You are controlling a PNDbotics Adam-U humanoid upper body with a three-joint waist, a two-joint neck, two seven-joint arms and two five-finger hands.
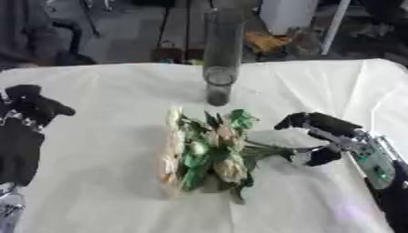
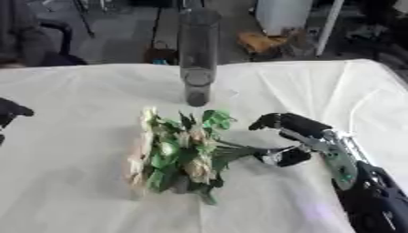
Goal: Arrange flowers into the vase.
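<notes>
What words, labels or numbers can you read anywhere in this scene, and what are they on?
None can be read. The vase, the flowers, the white tablecloth, the right hand at the stems and the left hand bear no visible text. The background clutter is too blurred to tell.

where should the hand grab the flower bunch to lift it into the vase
By the stems, coming from the robot's right. The flower bunch lies flat on the table with blooms to the left and green stems pointing right, toward the right hand. That hand's fingers are still open at the stem ends. The vase stands upright behind.
</notes>
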